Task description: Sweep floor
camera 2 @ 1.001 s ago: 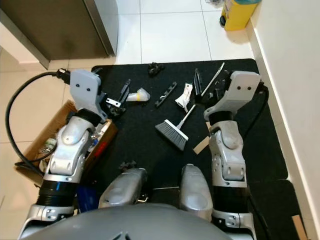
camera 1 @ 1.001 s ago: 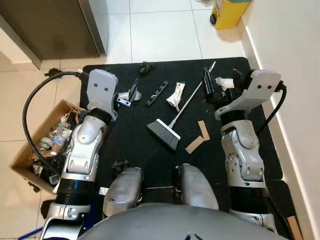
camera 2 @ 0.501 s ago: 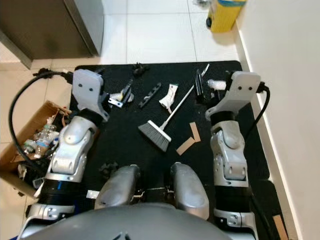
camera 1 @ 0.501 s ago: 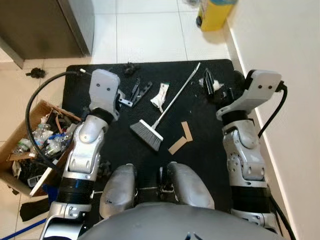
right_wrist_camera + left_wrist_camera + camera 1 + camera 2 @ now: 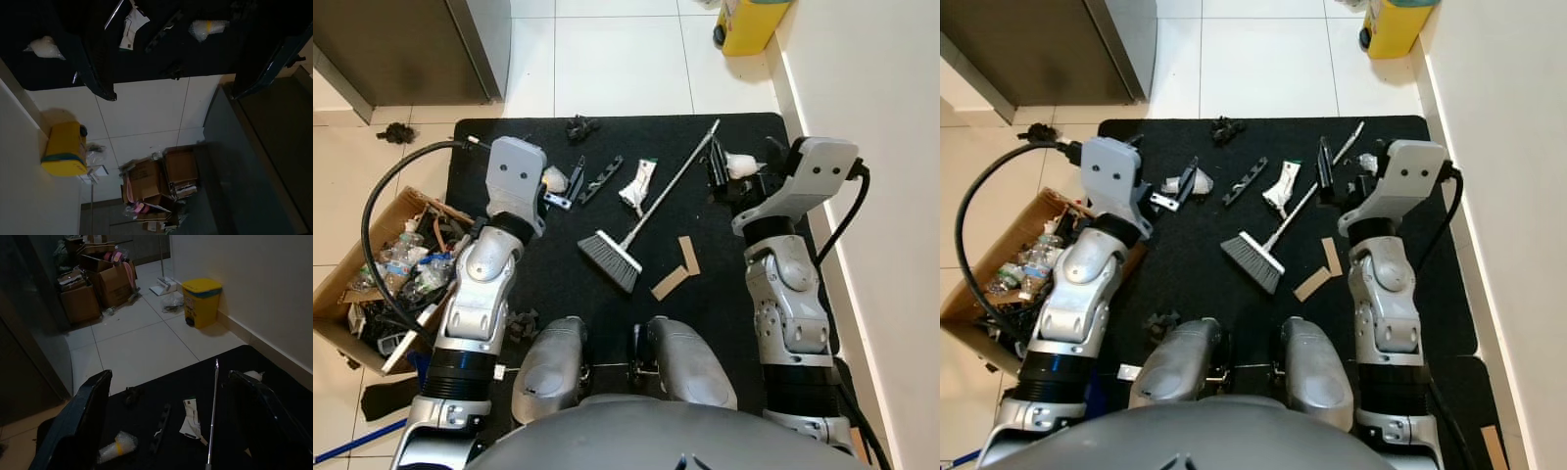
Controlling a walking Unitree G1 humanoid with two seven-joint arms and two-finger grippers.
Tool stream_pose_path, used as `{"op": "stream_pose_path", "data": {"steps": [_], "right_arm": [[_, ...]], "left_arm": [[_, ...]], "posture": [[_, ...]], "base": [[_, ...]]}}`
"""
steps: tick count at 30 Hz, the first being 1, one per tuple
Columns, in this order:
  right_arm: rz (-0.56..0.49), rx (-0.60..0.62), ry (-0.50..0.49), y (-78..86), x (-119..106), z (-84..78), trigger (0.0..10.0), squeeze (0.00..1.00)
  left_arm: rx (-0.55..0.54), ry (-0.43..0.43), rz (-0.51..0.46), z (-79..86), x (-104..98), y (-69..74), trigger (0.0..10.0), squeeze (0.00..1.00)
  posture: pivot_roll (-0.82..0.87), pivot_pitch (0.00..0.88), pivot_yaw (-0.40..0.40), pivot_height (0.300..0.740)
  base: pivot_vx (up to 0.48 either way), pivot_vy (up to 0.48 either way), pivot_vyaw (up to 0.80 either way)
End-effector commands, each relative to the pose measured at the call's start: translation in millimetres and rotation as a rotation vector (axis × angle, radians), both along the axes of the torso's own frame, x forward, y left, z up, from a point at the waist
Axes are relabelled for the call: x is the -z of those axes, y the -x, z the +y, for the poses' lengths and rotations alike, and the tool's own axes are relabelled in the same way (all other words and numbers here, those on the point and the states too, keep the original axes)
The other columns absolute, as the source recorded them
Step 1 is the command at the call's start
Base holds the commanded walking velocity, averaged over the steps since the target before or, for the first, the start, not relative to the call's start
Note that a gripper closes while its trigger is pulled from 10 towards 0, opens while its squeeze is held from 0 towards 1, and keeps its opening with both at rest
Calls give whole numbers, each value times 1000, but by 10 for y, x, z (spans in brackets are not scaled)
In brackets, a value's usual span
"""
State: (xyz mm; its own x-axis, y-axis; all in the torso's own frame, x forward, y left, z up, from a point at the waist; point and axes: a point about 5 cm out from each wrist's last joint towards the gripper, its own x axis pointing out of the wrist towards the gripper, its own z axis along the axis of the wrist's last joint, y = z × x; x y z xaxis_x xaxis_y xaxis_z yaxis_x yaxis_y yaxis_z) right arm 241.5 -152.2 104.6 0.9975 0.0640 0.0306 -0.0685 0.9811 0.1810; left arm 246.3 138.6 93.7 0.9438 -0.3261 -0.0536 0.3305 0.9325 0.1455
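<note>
Lying on black mat (image 5: 558, 284) btwn both arms: broom (image 5: 612, 262); left gripper (image 5: 166, 431) & right gripper (image 5: 171, 63) fingers apart.

- A small broom (image 5: 1268, 251) lies flat on a black mat (image 5: 1195, 284). Its gray bristles are near the robot's knees.
- The thin metal handle runs up toward the right gripper (image 5: 1324, 168), which hangs high above it.
- The left gripper (image 5: 1187, 182) hangs over a bubble-wrapped item.
- Two brown cardboard strips (image 5: 1321, 269) lie beside the broom.
- A white wrapper (image 5: 1283, 186) and a black strip (image 5: 1245, 182) lie between the grippers.
- A cardboard box (image 5: 1009, 269) full of trash sits left of the mat.
- A yellow bin (image 5: 1394, 23) stands by the white wall.
</note>
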Motion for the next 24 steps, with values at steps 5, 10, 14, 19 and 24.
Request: {"op": "stream_pose_path", "data": {"steps": [5,10,14,19,24], "right_arm": [[11,5,-3,-2,34,-7,10000,0],[12,7,-5,-4,37,-8,10000,0],[14,9,-8,-4,43,-12,10000,0],[15,10,-10,-6,44,-12,10000,0],[16,10,-12,-6,48,-8,10000,0]], "left_arm": [[-15,14,21,6,39,0,10000,0],[-18,21,20,8,36,-1,10000,0],[-21,21,26,9,38,-2,10000,0],[-19,14,27,9,35,-5,10000,0],[-19,11,27,9,35,-8,10000,0]], "posture": [[53,0,-21,740],[53,0,-20,740],[54,0,-21,740],[55,0,-20,740],[56,0,-19,740]], "base": [[0,0,0],[0,0,0],[0,0,0],[0,0,0],[0,0,0]]}}
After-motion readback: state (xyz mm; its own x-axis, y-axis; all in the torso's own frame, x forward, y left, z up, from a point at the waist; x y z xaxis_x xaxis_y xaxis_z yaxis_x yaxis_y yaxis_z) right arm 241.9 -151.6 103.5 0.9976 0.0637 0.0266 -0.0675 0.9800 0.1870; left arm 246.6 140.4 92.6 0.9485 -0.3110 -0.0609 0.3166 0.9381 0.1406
